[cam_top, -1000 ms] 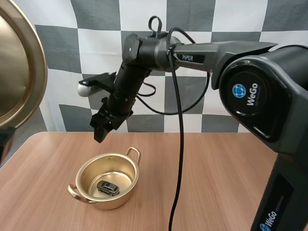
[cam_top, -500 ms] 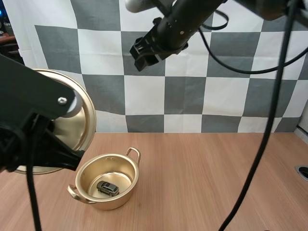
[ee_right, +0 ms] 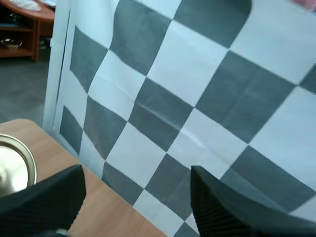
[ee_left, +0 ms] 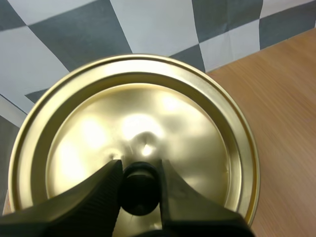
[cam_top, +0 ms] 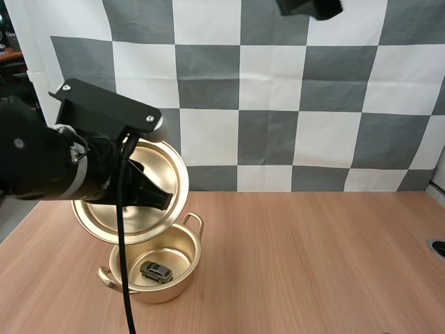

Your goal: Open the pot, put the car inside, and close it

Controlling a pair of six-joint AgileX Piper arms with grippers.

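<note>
The gold pot point(cam_top: 164, 290) stands open on the wooden table, and a small grey toy car point(cam_top: 156, 272) lies on its floor. The gold lid point(cam_top: 154, 221) hangs tilted just above the pot's back-left rim. My left gripper point(cam_top: 163, 200) holds it. In the left wrist view the left gripper point(ee_left: 140, 171) is shut on the lid's black knob point(ee_left: 139, 191), with the lid point(ee_left: 148, 113) spread out beyond it. My right gripper point(cam_top: 310, 6) is high above the table. In its own view the right gripper point(ee_right: 133, 200) is open, with nothing between its fingers point(ee_right: 42, 197).
The wooden table point(cam_top: 313, 264) stretches bare to the right of the pot. An edge of the lid point(ee_right: 14, 168) shows below and to the side of the right gripper. A dark round fitting point(cam_top: 437, 248) sits at the table's right edge.
My left arm has swung the lid rightward and down until it hangs over the pot. The right arm has risen and now sits at the high view's upper edge.
</note>
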